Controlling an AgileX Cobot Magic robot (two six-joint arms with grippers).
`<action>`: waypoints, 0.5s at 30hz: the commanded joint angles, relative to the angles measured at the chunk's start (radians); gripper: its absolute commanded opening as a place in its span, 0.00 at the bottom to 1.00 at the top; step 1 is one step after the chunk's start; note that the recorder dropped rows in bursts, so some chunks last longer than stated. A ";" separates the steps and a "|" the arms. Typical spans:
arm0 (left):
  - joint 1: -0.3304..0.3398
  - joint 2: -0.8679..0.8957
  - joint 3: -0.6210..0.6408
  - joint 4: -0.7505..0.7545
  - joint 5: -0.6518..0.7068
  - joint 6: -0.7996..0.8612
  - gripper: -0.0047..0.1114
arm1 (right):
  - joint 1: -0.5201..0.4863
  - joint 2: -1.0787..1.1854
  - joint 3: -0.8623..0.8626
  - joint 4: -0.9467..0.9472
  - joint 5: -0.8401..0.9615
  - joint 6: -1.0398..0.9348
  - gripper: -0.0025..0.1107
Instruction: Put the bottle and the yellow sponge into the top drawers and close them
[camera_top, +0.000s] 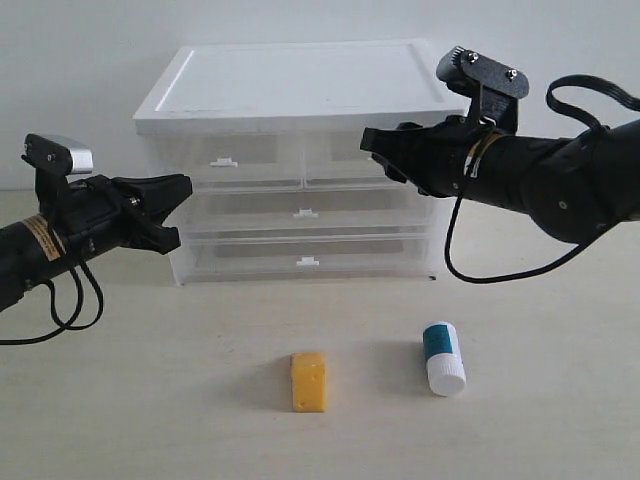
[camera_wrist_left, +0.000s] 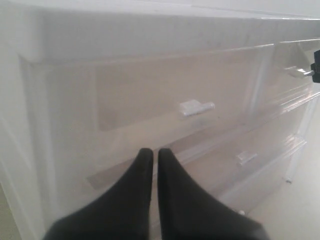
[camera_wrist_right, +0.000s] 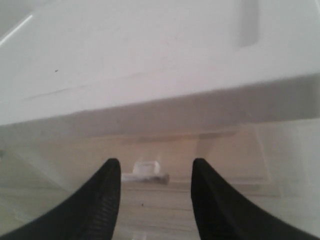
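The yellow sponge (camera_top: 308, 381) and the teal bottle (camera_top: 443, 357) with its white cap lie on the table in front of the cabinet. Both top drawers look pushed in: the left one (camera_top: 225, 160) and the right one (camera_top: 335, 165). My left gripper (camera_top: 185, 184) is shut and empty, hovering just off the cabinet's left front corner; its tips (camera_wrist_left: 151, 152) point below the left drawer's handle (camera_wrist_left: 196, 106). My right gripper (camera_top: 367, 140) is open at the right top drawer's front, and its tips (camera_wrist_right: 156, 167) stand on either side of that drawer's small white handle (camera_wrist_right: 146, 170) without touching it.
The cabinet has a white top (camera_top: 300, 85) and two full-width drawers (camera_top: 305, 213) (camera_top: 307, 261) below the top pair, both pushed in. A black cable (camera_top: 470, 270) hangs from the right arm in front of the cabinet's right side.
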 joint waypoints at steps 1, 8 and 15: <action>-0.009 0.002 -0.004 0.007 -0.012 0.006 0.07 | 0.001 0.035 -0.006 0.016 -0.058 0.014 0.39; -0.009 0.002 -0.004 0.007 -0.012 0.006 0.07 | 0.001 0.077 -0.006 0.033 -0.154 0.056 0.39; -0.009 0.002 -0.004 0.007 -0.012 0.006 0.07 | 0.001 0.075 -0.006 0.072 -0.205 0.061 0.39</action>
